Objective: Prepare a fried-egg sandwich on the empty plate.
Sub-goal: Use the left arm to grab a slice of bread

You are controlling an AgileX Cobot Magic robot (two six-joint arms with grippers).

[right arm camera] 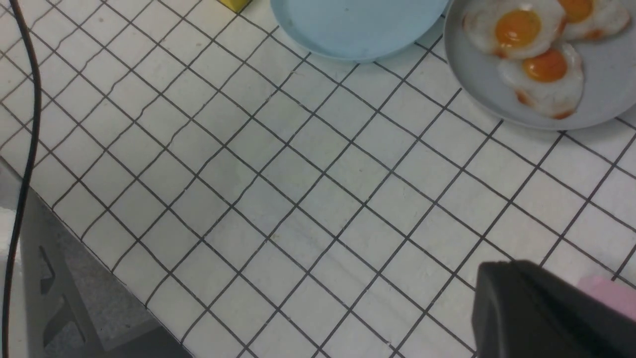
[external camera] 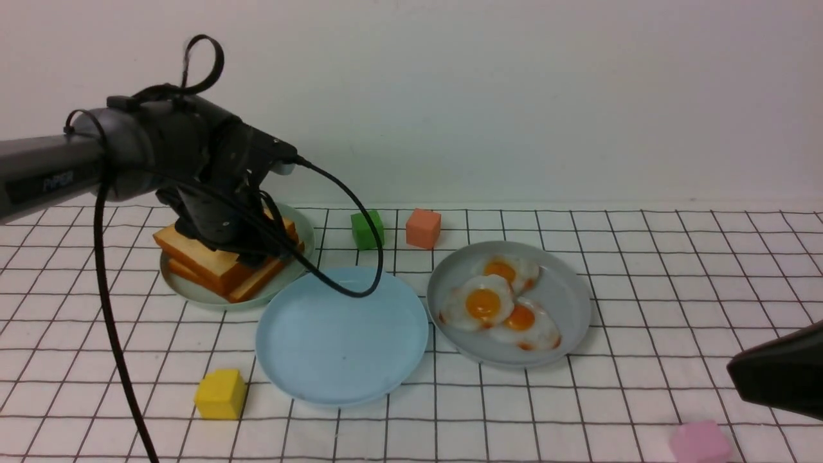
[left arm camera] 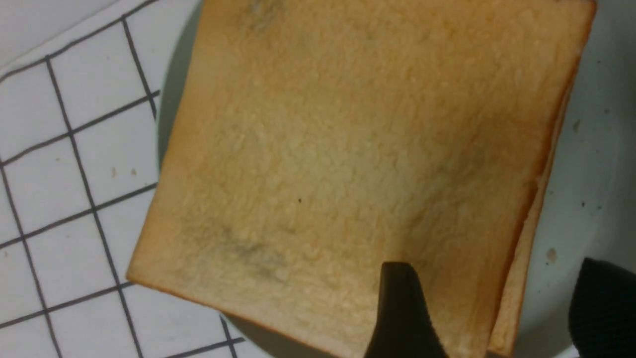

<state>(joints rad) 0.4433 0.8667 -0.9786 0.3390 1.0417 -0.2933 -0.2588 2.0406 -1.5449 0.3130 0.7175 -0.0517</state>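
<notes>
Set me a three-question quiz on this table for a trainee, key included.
1. Multiple choice: how many fried eggs lie on the grey plate? A) two B) three C) four
2. True or false: a fried egg already lies on the light blue plate.
3. Short answer: which gripper hangs over the toast stack, and how do its jaws stand?

Key: 1: B. 2: false, that plate holds nothing. 3: the left gripper, with its jaws open across the edge of the top slice.
</notes>
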